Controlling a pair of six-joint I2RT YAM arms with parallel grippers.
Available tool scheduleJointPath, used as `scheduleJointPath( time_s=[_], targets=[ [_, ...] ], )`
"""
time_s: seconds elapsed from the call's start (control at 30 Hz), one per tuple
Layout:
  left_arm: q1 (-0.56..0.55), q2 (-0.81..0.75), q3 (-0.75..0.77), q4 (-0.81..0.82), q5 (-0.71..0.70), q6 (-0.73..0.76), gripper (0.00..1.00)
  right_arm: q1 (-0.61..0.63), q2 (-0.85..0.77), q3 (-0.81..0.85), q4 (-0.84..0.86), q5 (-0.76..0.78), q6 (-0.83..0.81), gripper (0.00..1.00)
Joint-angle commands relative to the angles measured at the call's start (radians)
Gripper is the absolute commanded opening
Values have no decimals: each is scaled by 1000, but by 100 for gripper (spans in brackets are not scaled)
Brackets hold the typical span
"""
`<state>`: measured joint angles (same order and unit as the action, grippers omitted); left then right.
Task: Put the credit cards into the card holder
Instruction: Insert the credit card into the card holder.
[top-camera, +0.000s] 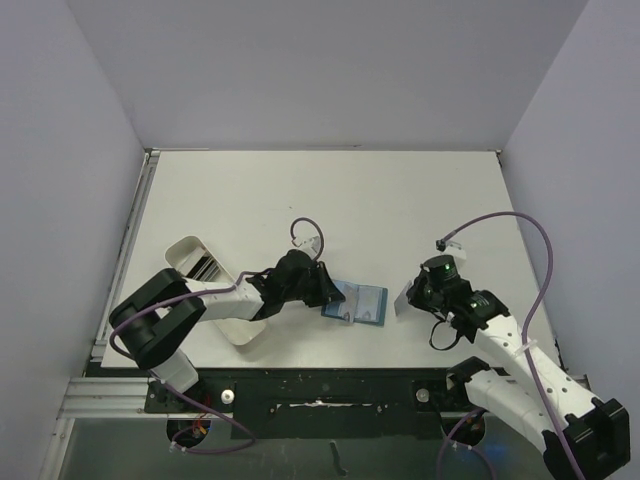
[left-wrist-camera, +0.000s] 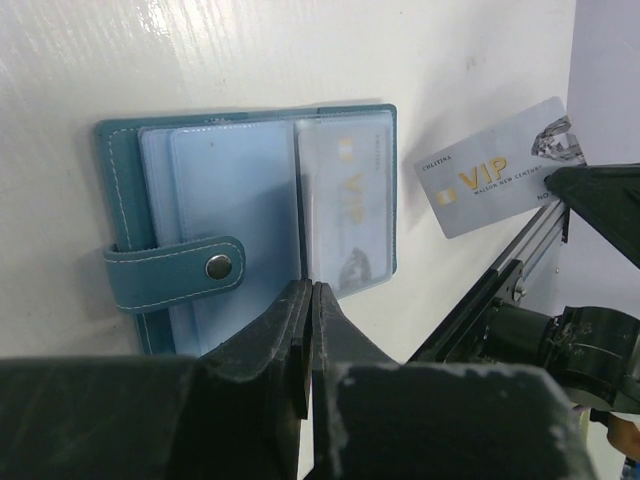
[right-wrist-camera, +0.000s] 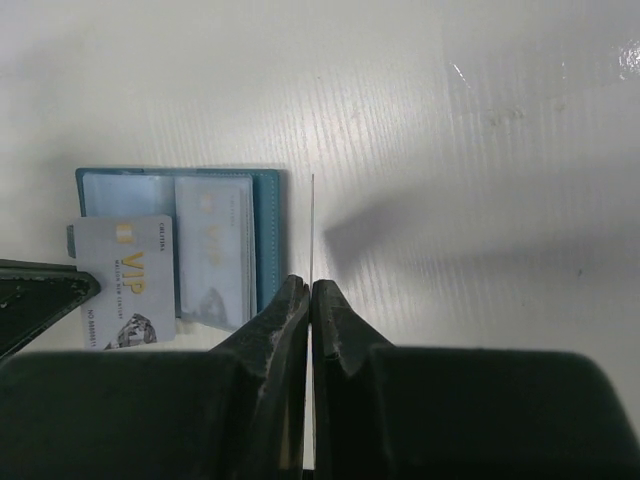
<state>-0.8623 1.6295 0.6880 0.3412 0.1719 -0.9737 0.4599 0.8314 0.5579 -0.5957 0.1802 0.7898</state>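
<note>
So the card holder (top-camera: 365, 306) lies open and flat on the table (top-camera: 400, 200), a bit toward 6 o'clock from the table's middle in the top view. Its strap (left-wrist-camera: 165, 275) with the snap stud (left-wrist-camera: 215, 266) lies across the clear sleeves on one page. The other page already has a sleeved card (left-wrist-camera: 350, 205) tucked in, gold lettering showing through the plastic.

The left gripper (top-camera: 333, 290) sits at the holder's 9 o'clock edge with its fingers pinched tight together. The right wrist view shows it's got the left card (right-wrist-camera: 125, 275), a pale VIP one, clamped by the middle of one long side and sitting over the strap-side page near the fold. Whether that card's edge is actually inside a sleeve, can't tell.

The right gripper (top-camera: 410, 296) is at the holder's 3 o'clock, just beside it but not touching. Its jaws are also squeezed right down, on the right card (left-wrist-camera: 495, 180). Its own camera only sees that card as a thin line coming out of the fingertips. The left wrist view shows the face, same VIP print, gripped at one end.

A white tray (top-camera: 183, 250) lies out at 9 o'clock from the holder, well apart, partly under the left arm.
</note>
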Motion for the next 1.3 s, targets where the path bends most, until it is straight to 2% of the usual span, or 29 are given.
scheduleJointPath(
  time_s=[0.0, 0.37, 0.7, 0.83, 1.27],
  targets=[
    [4, 21, 22, 98, 44, -7, 0, 13, -36, 38, 30, -1, -10, 0],
    [6, 54, 27, 109, 26, -39, 0, 15, -83, -7, 186, -115, 30, 0],
    [12, 69, 31, 96, 11, -36, 0, 14, -7, -91, 278, -124, 17, 0],
    [11, 79, 34, 97, 13, -36, 0, 11, 68, -94, 233, -104, 20, 0],
    [13, 74, 91, -22, -37, 17, 0, 14, 83, -82, 189, -50, -3, 0]
  ],
)
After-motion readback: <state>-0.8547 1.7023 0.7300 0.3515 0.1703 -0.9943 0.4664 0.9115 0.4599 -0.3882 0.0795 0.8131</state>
